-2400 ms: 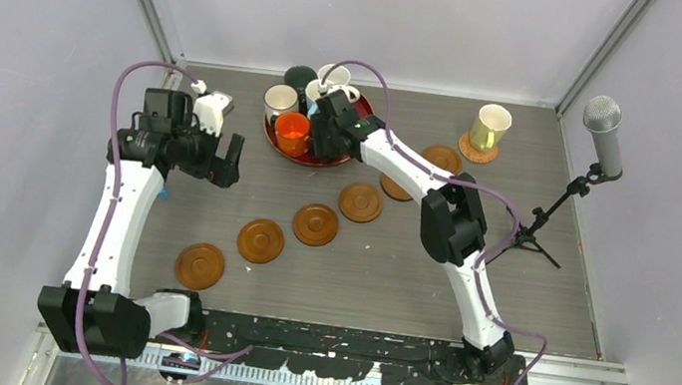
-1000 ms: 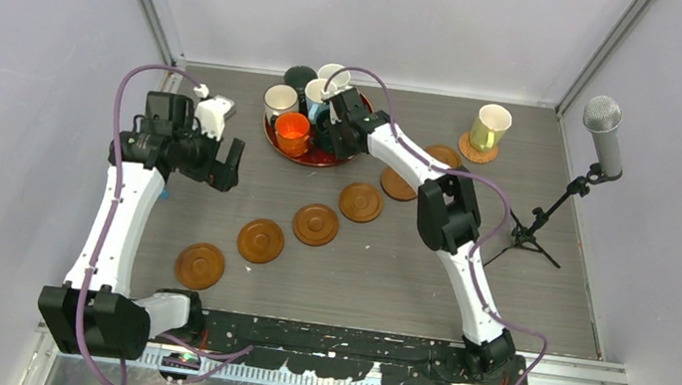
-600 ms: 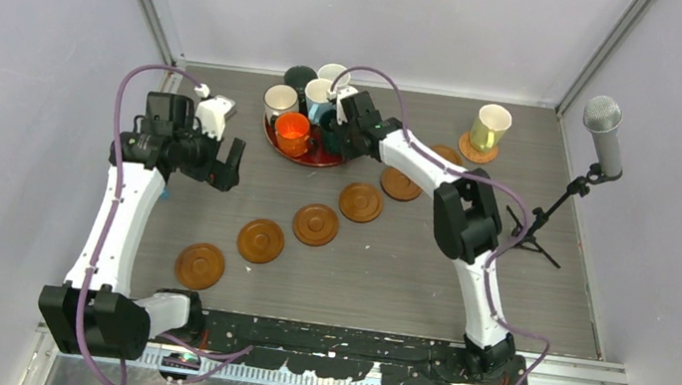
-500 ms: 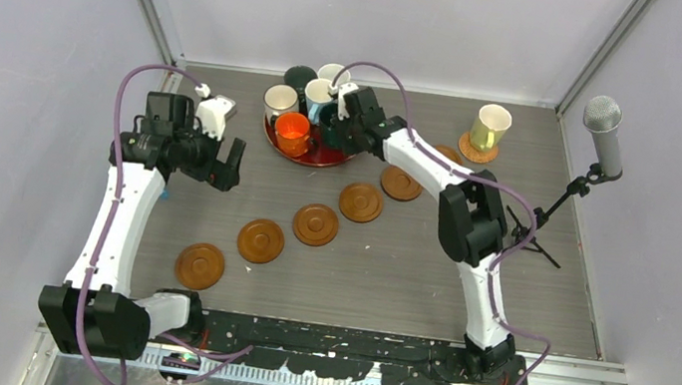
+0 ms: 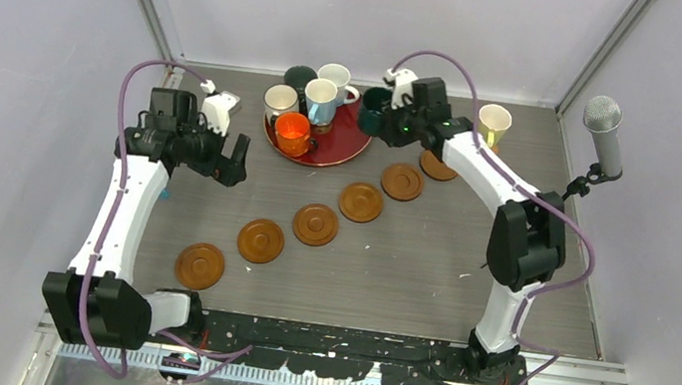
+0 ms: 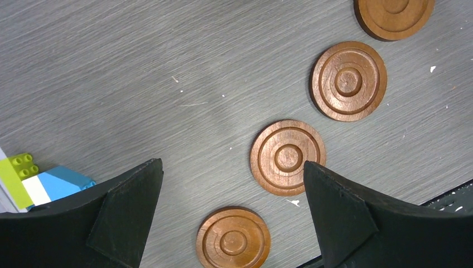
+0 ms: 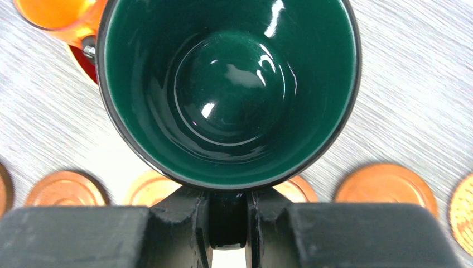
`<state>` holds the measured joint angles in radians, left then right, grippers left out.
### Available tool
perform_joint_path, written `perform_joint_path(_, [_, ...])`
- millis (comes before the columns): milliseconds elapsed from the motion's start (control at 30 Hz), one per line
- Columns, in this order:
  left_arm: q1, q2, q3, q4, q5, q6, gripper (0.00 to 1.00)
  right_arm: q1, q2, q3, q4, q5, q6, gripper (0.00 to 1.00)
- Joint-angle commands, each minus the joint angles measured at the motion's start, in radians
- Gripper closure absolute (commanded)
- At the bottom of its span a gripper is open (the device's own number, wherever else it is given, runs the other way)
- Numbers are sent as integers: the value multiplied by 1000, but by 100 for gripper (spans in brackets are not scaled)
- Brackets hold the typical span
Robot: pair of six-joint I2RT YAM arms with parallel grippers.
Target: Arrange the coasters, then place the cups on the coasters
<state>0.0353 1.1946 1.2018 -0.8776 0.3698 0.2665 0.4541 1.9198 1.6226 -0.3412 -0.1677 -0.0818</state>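
The right gripper (image 5: 400, 117), jaws pinched on the handle of the dark teal mug (image 5: 373, 114), has carried it off the red tray (image 5: 339, 142) towards the bare coasters (image 5: 402, 181) still well below it, ready for placing, while the left gripper (image 5: 222, 151) hangs wide open and empty.

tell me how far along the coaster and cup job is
Done: the coasters lie in a diagonal row, and the pale yellow cup stands at its far right end, base hidden by the arm. In hand: the right tool is shut on the handle of the dark teal cup, off the red tray. To do: five cups wait on the tray; the left tool hangs open, empty.
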Motion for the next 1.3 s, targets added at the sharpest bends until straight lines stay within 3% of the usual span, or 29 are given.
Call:
perform_joint_path(0, [4,23,40,54,52,5,0,-82,-147,-75,97,-90,-89,100])
perform_joint_path(167, [5,47,55,65,75,8,0,-202,-199,-174,80,-152,-150,100])
perform_joint_path(400, [5,95,94,68,88,-1,0,-288,-212,-247,99,-77,-197,100])
perform_joint_path(767, [5,141,128,74,83,-17,0,-291,-223,-369,263,218,18,100])
perform_joint_path(1267, [5,166,156,57,62,-2,0,-291,-181,-417,322,283,121,100])
